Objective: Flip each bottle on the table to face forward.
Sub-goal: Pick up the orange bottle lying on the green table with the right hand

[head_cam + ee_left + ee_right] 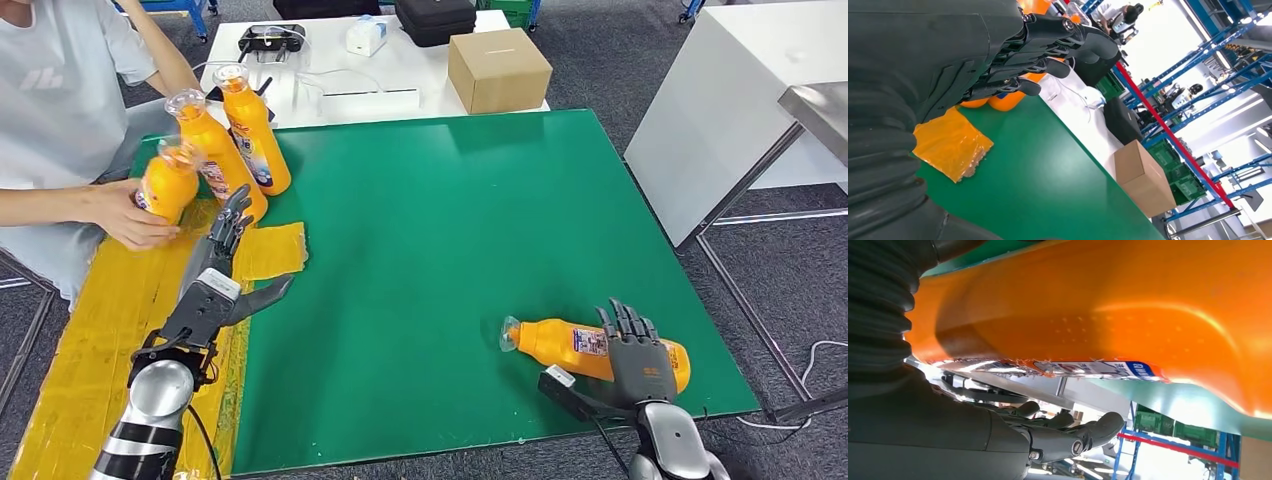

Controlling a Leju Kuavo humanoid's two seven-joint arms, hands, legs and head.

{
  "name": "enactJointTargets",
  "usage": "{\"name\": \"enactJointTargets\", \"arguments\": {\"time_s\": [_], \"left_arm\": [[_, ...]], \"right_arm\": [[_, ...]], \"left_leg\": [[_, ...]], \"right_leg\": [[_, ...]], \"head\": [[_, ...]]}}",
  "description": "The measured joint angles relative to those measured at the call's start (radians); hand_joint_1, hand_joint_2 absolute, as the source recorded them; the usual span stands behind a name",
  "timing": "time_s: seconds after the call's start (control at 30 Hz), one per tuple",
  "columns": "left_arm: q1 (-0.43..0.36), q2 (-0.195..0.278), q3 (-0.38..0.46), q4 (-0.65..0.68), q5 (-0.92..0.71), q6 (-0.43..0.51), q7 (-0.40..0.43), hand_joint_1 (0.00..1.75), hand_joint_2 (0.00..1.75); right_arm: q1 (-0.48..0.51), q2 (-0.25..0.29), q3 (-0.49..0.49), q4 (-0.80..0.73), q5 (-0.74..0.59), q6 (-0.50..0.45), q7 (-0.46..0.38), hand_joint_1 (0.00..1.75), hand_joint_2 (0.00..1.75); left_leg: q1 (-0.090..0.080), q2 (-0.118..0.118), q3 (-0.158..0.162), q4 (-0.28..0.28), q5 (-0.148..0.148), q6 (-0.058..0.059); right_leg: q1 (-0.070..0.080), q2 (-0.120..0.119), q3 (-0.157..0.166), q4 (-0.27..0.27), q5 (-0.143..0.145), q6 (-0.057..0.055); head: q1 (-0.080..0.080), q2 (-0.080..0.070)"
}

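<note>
Right robot hand (637,352) lies spread over a lying orange plastic bottle (560,343) near the green tabletop's (450,250) front edge, no firm grip visible; its cap points left, long axis sideways. Left robot hand (225,262) hovers open, empty, beside three upright orange bottles (250,135), one held by a person's hand (130,215).

Evenly and brightly lit from overhead — soft, short shadows on the green table (450,250). Blown out to white in the background of the left wrist view. Blurred at close range on the orange bottle (1108,305) — broad glare along its curve.
</note>
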Motion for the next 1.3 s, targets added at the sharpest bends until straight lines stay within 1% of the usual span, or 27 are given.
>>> {"name": "enactJointTargets", "arguments": {"time_s": [0.4, 0.43, 0.47, 0.5, 0.57, 0.6, 0.63, 0.67, 0.7, 1.07, 1.23, 1.3], "left_arm": [[0.0, 0.0, 0.0, 0.005, 0.001, 0.001, 0.003, 0.0, 1.75], [0.0, 0.0, 0.0, 0.005, 0.001, 0.001, 0.003, 0.0, 1.75], [0.0, 0.0, 0.0, 0.005, 0.001, 0.001, 0.003, 0.0, 1.75], [0.0, 0.0, 0.0, 0.006, 0.001, 0.002, 0.004, 0.0, 1.75], [0.0, 0.0, 0.0, 0.006, 0.001, 0.002, 0.004, 0.0, 1.75], [0.0, 0.0, 0.0, 0.006, 0.001, 0.002, 0.004, 0.0, 1.75], [0.0, 0.0, 0.0, 0.006, 0.002, 0.003, 0.005, 0.0, 1.75], [0.001, 0.0, 0.0, 0.006, 0.002, 0.003, 0.005, 0.0, 1.75], [0.0, 0.0, 0.0, 0.006, 0.002, 0.003, 0.005, 0.0, 1.75], [-0.004, 0.0, -0.003, 0.016, 0.006, 0.003, 0.006, 0.0, 1.75], [-0.004, 0.0, -0.01, 0.02, 0.01, 0.003, 0.008, 0.0, 1.75], [-0.005, 0.0, -0.01, 0.023, 0.013, 0.002, 0.011, 0.0, 1.75]], "right_arm": [[-0.003, -0.008, -0.009, 0.008, -0.002, 0.031, 0.019, 0.0, 1.75], [-0.003, -0.008, -0.01, 0.007, -0.003, 0.034, 0.021, 0.08, 1.75], [-0.004, -0.008, -0.01, 0.007, -0.004, 0.038, 0.022, 0.17, 1.75], [-0.004, -0.008, -0.011, 0.007, -0.005, 0.041, 0.024, 0.31, 1.75], [-0.004, -0.009, -0.013, 0.008, -0.008, 0.047, 0.027, 0.86, 1.75], [-0.003, -0.009, -0.015, 0.008, -0.009, 0.051, 0.029, 1.2, 1.75], [-0.003, -0.011, -0.017, 0.009, -0.012, 0.057, 0.031, 1.49, 1.75], [-0.002, -0.012, -0.02, 0.011, -0.015, 0.064, 0.033, 1.66, 1.75], [-0.002, -0.014, -0.022, 0.013, -0.018, 0.07, 0.035, 1.73, 1.75], [-0.033, -0.031, -0.022, 0.053, -0.044, 0.105, 0.033, 1.75, 1.75], [-0.047, -0.032, -0.019, 0.068, -0.052, 0.104, 0.033, 1.75, 1.75], [-0.052, -0.03, -0.018, 0.071, -0.059, 0.083, 0.026, 1.75, 1.75]], "left_leg": [[0.0, 0.0, 0.002, 0.0, 0.0, 0.0], [0.0, 0.0, 0.002, 0.0, 0.0, 0.0], [0.0, 0.0, 0.002, 0.0, 0.0, 0.0], [0.0, 0.0, 0.003, 0.0, 0.0, 0.0], [0.0, 0.0, 0.003, 0.0, 0.0, 0.0], [0.0, 0.0, 0.003, 0.0, 0.0, 0.0], [0.0, 0.0, 0.003, 0.0, 0.0, 0.0], [0.0, 0.0, 0.002, 0.0, 0.0, 0.0], [0.0, 0.0, 0.002, 0.0, 0.0, 0.001], [-0.001, 0.0, 0.002, 0.0, 0.001, 0.001], [0.0, 0.0, 0.002, 0.0, 0.0, 0.001], [0.0, 0.0, 0.002, 0.0, 0.0, 0.001]], "right_leg": [[0.0, 0.0, 0.001, 0.0, 0.0, 0.0], [0.0, 0.0, 0.0, 0.0, 0.0, 0.0], [0.0, 0.0, 0.0, 0.0, 0.0, 0.0], [0.0, 0.0, 0.0, 0.0, 0.0, 0.0], [0.0, 0.0, 0.0, 0.0, 0.0, 0.0], [-0.001, 0.0, 0.0, 0.0, 0.0, 0.0], [-0.001, 0.0, 0.001, 0.0, 0.0, 0.0], [-0.001, 0.0, 0.001, 0.0, 0.0, 0.0], [-0.001, 0.0, 0.003, 0.0, 0.0, 0.0], [-0.001, 0.0, 0.007, 0.0, 0.001, 0.001], [0.0, 0.0, 0.007, 0.0, 0.0, 0.0], [-0.001, 0.0, 0.007, 0.0, 0.0, 0.0]], "head": [[0.0, 0.0], [0.0, 0.0], [0.0, 0.0], [0.0, 0.0], [0.0, 0.0], [0.0, 0.0], [0.0, 0.0], [0.0, 0.0], [0.0, 0.0], [0.0, 0.0], [0.0, 0.0], [0.0, 0.0]]}}
